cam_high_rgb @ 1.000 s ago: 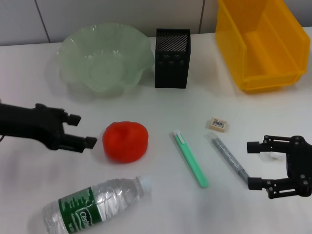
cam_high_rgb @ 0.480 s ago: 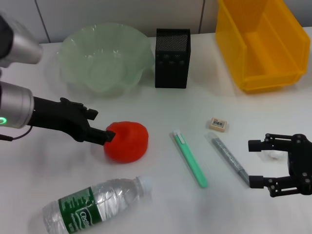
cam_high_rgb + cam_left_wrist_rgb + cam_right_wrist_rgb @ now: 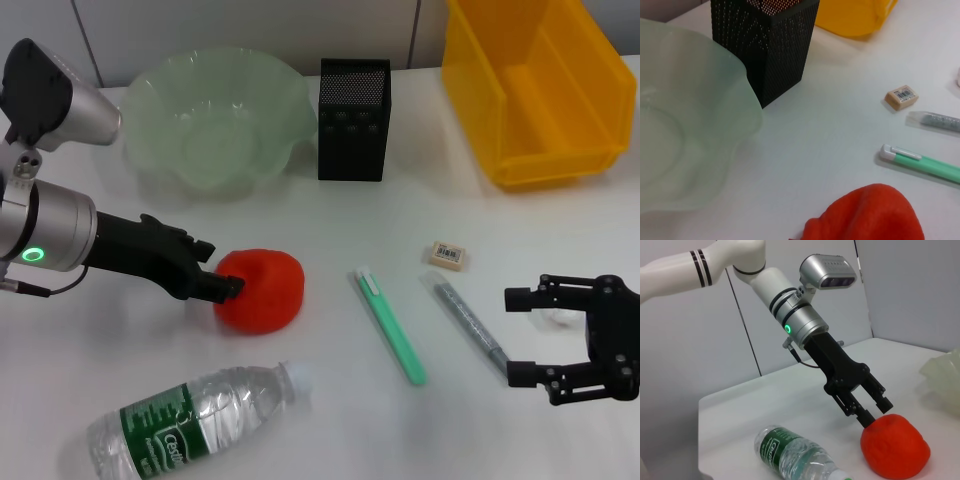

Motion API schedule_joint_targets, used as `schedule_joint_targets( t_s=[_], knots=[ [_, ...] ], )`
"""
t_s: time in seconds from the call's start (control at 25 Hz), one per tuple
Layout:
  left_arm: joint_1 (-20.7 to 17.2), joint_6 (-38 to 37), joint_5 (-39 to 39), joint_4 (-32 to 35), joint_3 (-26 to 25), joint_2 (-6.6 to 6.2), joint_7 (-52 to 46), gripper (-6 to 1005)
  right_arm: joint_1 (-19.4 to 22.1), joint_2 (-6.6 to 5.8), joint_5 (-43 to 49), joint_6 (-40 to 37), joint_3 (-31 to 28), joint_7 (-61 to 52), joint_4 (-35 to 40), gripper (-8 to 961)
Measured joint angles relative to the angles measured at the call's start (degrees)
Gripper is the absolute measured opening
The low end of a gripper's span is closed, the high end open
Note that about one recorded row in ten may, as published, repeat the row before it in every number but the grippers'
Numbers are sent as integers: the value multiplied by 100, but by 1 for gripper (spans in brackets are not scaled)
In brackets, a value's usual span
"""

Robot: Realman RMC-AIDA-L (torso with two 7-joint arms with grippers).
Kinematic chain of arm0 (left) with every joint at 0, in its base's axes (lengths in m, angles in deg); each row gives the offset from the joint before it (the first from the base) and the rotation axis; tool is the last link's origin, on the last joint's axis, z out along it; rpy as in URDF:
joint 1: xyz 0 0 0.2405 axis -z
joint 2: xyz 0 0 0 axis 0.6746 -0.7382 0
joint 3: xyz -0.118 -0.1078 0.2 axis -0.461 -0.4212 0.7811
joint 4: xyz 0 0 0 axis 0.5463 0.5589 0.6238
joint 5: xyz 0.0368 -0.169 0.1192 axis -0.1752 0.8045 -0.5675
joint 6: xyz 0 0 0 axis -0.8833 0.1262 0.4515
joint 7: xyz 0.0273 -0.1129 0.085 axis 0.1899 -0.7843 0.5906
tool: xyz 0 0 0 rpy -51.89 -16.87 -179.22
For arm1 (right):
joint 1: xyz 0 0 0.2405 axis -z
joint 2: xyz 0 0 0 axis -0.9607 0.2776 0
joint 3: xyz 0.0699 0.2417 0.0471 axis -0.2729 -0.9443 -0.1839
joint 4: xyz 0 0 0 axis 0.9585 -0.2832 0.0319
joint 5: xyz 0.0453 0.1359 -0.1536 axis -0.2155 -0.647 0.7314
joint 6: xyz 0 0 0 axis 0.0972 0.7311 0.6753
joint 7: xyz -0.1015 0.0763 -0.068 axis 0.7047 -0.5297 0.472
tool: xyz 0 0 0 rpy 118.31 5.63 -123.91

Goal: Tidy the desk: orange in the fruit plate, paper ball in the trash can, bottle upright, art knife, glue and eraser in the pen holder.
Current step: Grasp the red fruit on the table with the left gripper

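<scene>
near the front left of the white desk [image 3: 330,210], the left gripper [image 3: 222,278] reaches in low with its fingers spread apart, the tips touching the left side of the orange [image 3: 262,288]; the fruit sits on the desk, not lifted. the fruit plate [image 3: 160,100] stands behind it, well apart, with the pen holder [image 3: 353,120] just beside the plate's right rim and the trash can [image 3: 530,90] at the back right. the bottle [image 3: 190,418] lies on its side at the front, long axis slanting, cap end toward the right and slightly back, near the orange. a green art knife [image 3: 390,325] and a grey glue stick [image 3: 468,325] lie side by side, both slanting from back-left to front-right. the eraser [image 3: 447,254] lies flat just behind the glue stick. the right gripper [image 3: 535,335] hovers at the front right, its fingers wide apart, holding nothing.
</scene>
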Motion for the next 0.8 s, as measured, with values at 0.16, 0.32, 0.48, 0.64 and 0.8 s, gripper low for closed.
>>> schedule_joint_targets(
  t_s=[0.16,0.32,0.48,0.64,0.8],
  knots=[
    [100,65,-4,-222,67,3,-2,726,-17,13,10,1,30,1,0,846],
    [150,57,9,-315,148,9,13,689,-23,15,15,12,42,15,0,846],
    [165,2,46,-296,281,18,6,645,-26,16,15,45,33,36,-25,846],
    [156,-11,76,-278,471,31,32,593,-25,16,18,65,15,41,-42,846],
    [156,-14,163,-272,526,33,-28,311,-6,16,20,71,2,44,-44,846]
  ],
)
